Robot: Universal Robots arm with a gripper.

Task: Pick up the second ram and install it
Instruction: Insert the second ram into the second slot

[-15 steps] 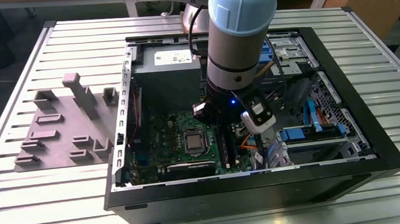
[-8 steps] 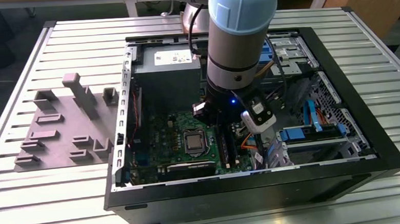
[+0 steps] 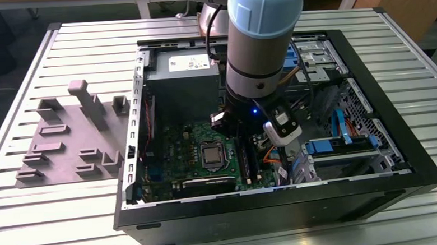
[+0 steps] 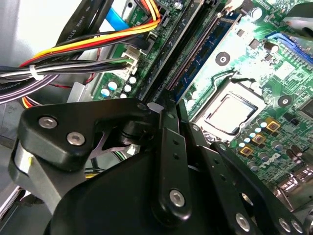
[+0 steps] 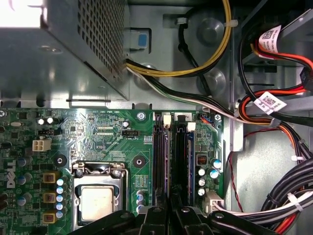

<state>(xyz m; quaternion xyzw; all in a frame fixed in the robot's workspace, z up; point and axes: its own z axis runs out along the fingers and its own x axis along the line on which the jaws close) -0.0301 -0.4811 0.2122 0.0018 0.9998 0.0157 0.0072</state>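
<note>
One arm reaching down into open computer case, case lying on slatted table and filling most of it. Grey holder block flat on the table near its edge at the exterior view's left, right beside the case.

Gripper low over the motherboard, just above the memory slots close to the board's cable-side edge. Fingers drawn together, hardly any gap between tips; closed. Can't tell whether pinching anything or just pressing down.

Second ram: thin, long, flat strip, dark, with a bluish-purple sheen along the visible edge. Standing on edge in the slot nearer the processor, upright, parallel to the neighbouring black slot rail just beside it. One end by the white latch clips at the board's edge, other end running under the fingertips. Same strip in the second wrist view as a narrow blue line ending right at the gripper tips. Chips on its face not discernible. Fully seated or not: can't tell.

Bundled cables, black, red, orange and yellow, beside the board's edge near the slots, clear of the ram.
</note>
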